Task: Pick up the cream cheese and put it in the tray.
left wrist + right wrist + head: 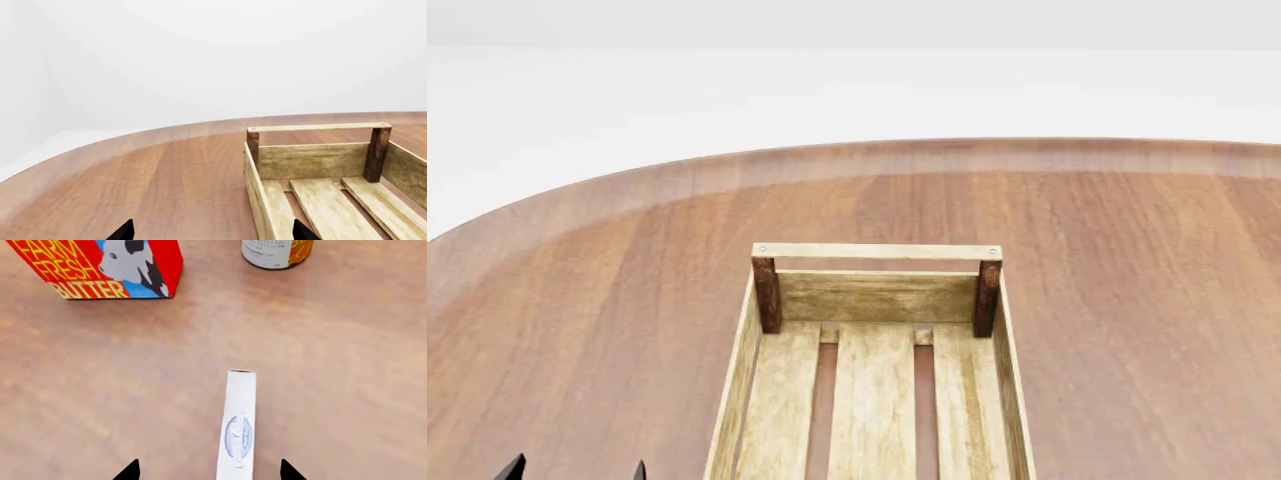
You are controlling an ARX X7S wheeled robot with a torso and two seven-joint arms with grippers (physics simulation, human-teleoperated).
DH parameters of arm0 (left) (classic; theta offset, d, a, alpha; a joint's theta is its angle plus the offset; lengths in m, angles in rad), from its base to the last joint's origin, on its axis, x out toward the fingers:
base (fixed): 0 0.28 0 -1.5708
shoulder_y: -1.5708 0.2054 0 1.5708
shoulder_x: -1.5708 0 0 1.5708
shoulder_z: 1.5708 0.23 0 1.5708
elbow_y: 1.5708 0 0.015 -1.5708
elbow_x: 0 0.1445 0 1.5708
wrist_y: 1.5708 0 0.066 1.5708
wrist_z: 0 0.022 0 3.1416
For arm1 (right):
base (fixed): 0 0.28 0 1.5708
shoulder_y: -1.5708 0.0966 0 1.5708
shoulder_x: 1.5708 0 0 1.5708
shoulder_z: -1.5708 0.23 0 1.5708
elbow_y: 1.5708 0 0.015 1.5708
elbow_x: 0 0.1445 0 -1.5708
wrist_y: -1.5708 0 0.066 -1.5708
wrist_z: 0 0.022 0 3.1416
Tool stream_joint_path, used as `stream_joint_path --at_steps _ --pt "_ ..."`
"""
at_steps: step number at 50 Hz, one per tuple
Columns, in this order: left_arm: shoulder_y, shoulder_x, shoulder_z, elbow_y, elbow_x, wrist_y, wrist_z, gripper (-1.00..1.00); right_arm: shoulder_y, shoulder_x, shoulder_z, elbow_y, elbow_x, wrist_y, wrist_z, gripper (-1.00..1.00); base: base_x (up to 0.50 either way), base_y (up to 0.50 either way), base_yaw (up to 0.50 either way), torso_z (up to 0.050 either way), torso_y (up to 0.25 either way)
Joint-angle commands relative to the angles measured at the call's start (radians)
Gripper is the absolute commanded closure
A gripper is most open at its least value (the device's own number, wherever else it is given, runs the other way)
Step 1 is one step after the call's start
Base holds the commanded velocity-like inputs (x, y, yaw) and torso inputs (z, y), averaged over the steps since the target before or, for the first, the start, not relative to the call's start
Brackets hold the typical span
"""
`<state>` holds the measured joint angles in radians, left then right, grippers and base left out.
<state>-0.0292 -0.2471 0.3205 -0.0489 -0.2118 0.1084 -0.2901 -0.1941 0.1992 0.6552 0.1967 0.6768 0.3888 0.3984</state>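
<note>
The cream cheese (239, 432) lies on the table (100, 390), well apart from the butter box (100, 267) and the can (277, 252). The right gripper (208, 471) is wide open around it, holding nothing. The left gripper (212, 231), open and empty, hovers beside the tray (313, 160).

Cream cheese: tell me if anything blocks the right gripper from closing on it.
Nothing visible does. In the right wrist view the cream cheese lies between the open fingertips of the right gripper. The butter box and the can stand well beyond it.
</note>
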Motion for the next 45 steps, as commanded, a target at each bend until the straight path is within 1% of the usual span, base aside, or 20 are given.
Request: stream_joint_path --at_steps 1,13,25,26,40,45 --pt "0.0 -0.003 0.005 0.0 -0.002 0.002 -0.004 -1.0 0.017 0.005 -0.005 0.064 -0.009 -0.026 -0.02 -1.0 0.0 0.0 0.0 0.0 0.0" --pt "-0.002 -0.006 0.009 -0.002 -0.006 0.002 -0.007 -1.0 0.034 0.013 -0.005 0.141 -0.019 -0.054 -0.038 -1.0 0.0 0.0 0.0 0.0 0.0" --pt "-0.003 -0.009 0.014 -0.003 -0.008 0.004 -0.011 -1.0 0.035 0.015 -0.013 0.15 -0.028 -0.062 -0.035 -1.0 0.0 0.0 0.0 0.0 0.0" --pt "-0.003 -0.009 0.014 -0.003 -0.008 0.004 -0.011 -1.0 0.032 0.014 -0.015 0.141 -0.031 -0.062 -0.033 1.0 0.0 0.0 0.0 0.0 0.0" --pt "-0.005 -0.012 0.019 -0.006 -0.011 0.008 -0.015 -1.0 0.018 0.011 -0.022 0.098 -0.033 -0.058 -0.015 1.0 0.0 0.0 0.0 0.0 0.0" --pt "-0.005 -0.014 0.019 -0.004 -0.012 0.009 -0.018 -1.0 0.003 0.006 -0.028 0.034 -0.024 -0.036 0.005 1.0 0.0 0.0 0.0 0.0 0.0"
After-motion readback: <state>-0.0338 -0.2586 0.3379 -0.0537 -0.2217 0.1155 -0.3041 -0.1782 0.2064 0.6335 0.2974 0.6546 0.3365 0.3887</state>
